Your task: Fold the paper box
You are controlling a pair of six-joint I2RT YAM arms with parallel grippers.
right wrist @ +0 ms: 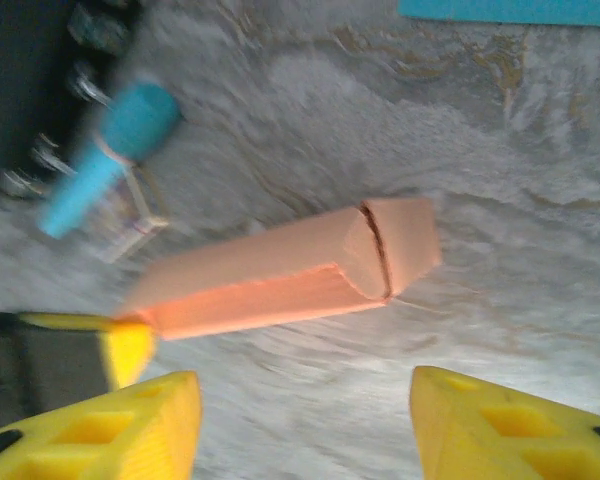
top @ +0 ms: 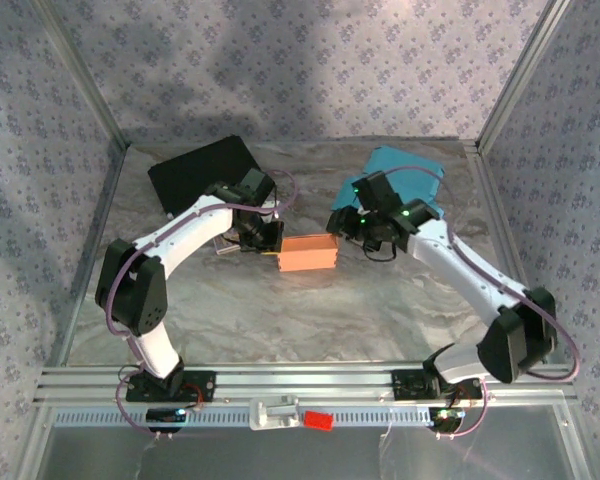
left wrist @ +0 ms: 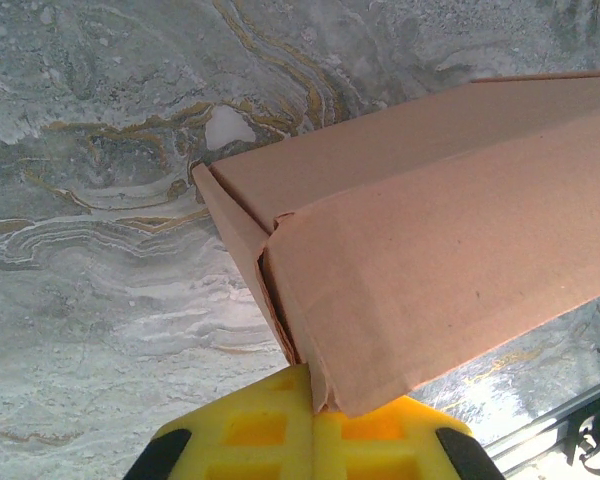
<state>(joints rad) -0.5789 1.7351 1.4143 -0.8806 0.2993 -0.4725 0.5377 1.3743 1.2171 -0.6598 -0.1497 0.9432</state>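
Orange paper box (top: 308,253) in the middle of the marbled surface (top: 310,320), held at one end.
The left pincer (left wrist: 313,405) is pressed together on the box's end wall; the right pincer (right wrist: 305,400) stands spread near the other end, not touching it.

The box (top: 308,252) stood mid-desk (top: 280,330), blocked at both ends. The left claw (top: 268,240) pinched its left end, and the right claw (top: 346,224) hung spread just off its right end. Behind it, a black sheet (top: 195,170) lay far left and a blue sheet (top: 420,165) far right, with bare desk between them. The near strip, from the box to the metal rail (top: 300,380), lay open.
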